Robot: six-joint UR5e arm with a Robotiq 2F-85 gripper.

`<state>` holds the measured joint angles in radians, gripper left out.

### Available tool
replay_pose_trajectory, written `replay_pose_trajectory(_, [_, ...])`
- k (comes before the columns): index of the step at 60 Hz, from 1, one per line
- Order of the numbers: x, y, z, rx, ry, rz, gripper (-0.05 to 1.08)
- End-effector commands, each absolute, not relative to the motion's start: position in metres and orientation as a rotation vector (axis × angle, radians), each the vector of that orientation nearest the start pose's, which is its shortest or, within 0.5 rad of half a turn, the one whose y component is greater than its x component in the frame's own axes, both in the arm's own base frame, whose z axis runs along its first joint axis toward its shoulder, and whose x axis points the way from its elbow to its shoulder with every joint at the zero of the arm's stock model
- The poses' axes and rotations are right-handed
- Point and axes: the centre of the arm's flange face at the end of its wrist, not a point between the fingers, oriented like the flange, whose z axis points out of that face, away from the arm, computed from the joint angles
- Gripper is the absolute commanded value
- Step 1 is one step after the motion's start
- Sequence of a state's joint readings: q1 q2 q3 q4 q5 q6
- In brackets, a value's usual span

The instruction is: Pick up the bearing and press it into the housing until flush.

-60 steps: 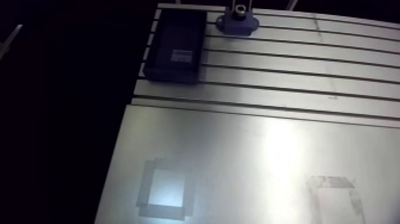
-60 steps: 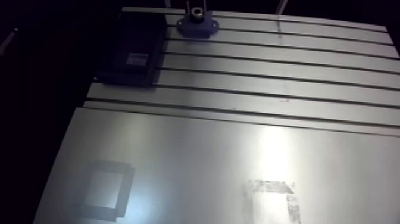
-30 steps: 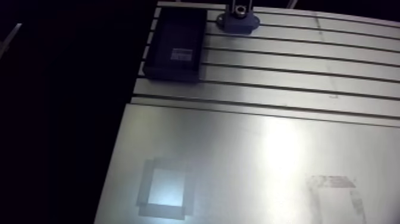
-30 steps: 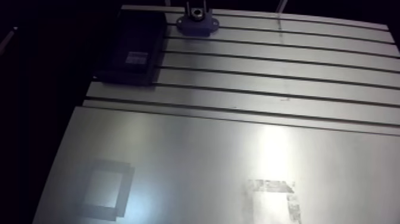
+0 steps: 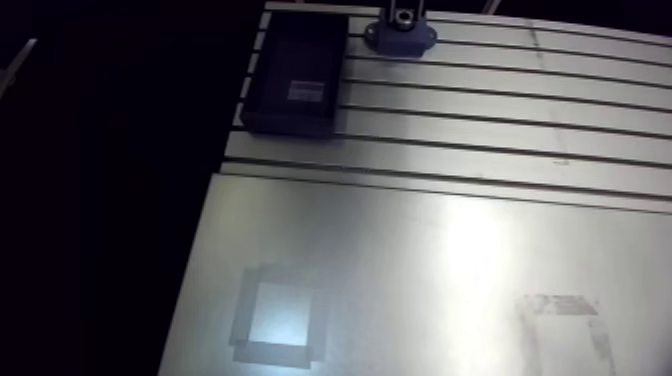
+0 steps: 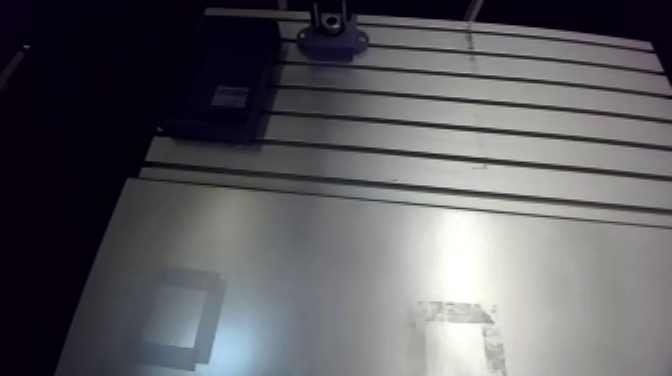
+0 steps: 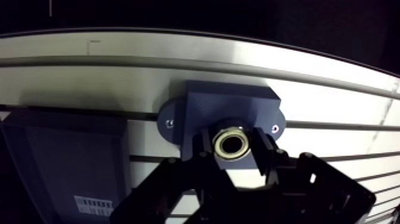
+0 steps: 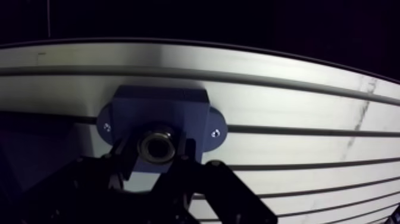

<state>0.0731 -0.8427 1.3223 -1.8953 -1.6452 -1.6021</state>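
Observation:
The blue housing [image 7: 229, 107] is bolted to the slotted table [image 7: 89, 83], near its far edge. Its flange with two screws shows ahead of the fingers in the wrist view. The bearing [image 7: 231, 145], a metal ring with a dark bore, is pressed between my two black fingers [image 7: 205, 149]. My gripper [image 7: 232, 146] is shut on it directly over the middle of the housing. I cannot tell whether the bearing touches the housing. In the arm view the housing [image 5: 400, 38] sits at the table's far end, with the bearing [image 5: 402, 14] just above it.
A black rectangular tray [image 5: 295, 80] with a white label lies beside the housing, seen as a dark box [image 7: 65, 161] in the wrist view. A smooth metal plate [image 5: 420, 260] covers the near table and carries two taped squares [image 5: 280, 315] [image 5: 560, 320].
The arm view has shifted slightly, so the housing and tray sit a little higher in it. Nothing on the table has moved.

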Motion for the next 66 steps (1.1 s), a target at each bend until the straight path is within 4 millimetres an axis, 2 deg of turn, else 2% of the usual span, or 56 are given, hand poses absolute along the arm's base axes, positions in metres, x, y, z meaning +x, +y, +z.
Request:
replay_pose_trajectory(1, [-0.7016, -0.1780, 0.1836, -0.165, 2.978, 0.116, 0.69])
replay_pose_trajectory(66, [-0.7021, -0.1779, 0.1843, -0.166, 2.979, 0.118, 0.69])
